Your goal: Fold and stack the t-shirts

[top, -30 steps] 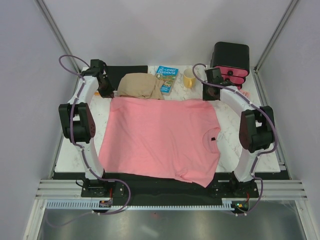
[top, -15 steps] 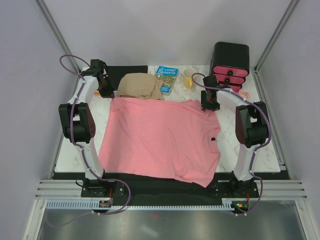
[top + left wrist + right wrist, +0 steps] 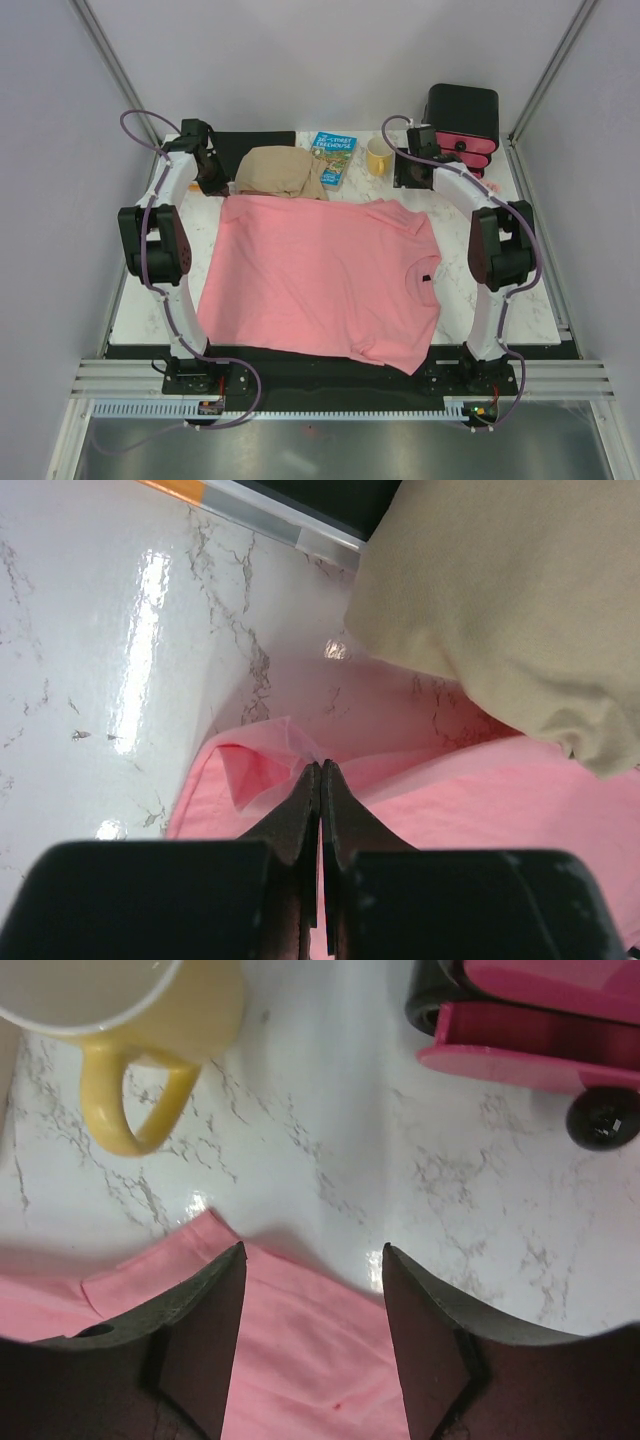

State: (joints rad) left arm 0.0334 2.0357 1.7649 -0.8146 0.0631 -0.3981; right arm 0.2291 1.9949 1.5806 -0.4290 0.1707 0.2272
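A: Overhead view, main entry?
B: One t-shirt (image 3: 320, 275), salmon-pink, spread flat across the middle of the marble surface (image 3: 455, 260). The dark neck label sits toward frame right.

A: Other entries, same view?
B: Tan cloth (image 3: 280, 172), bunched, touching the shirt's upper edge. Book (image 3: 332, 155), blue cover, just right of the cloth. Yellow mug (image 3: 378, 157), right of the book. Black box (image 3: 462, 120) with pink drawer fronts, upper right. The left tool (image 3: 212, 180) is at the shirt's upper-left corner. The right tool (image 3: 412, 172) is above the upper-right corner, near the mug.

A: Left wrist view?
B: Left tool (image 3: 321, 768), jaws pressed together, clamped on a raised fold at the t-shirt (image 3: 480, 800) edge, lower centre. Tan cloth (image 3: 500, 600) fills the upper right. Bare surface (image 3: 100, 630) at left.

A: Right wrist view?
B: Right tool (image 3: 312, 1250), jaws apart, gripping nothing. A corner of the t-shirt (image 3: 300, 1360) lies flat on the surface (image 3: 330, 1110) below it, lower centre. Mug (image 3: 150, 1020) at upper left, handle pointing down the frame. A pink drawer of the box (image 3: 540, 1050) at upper right.
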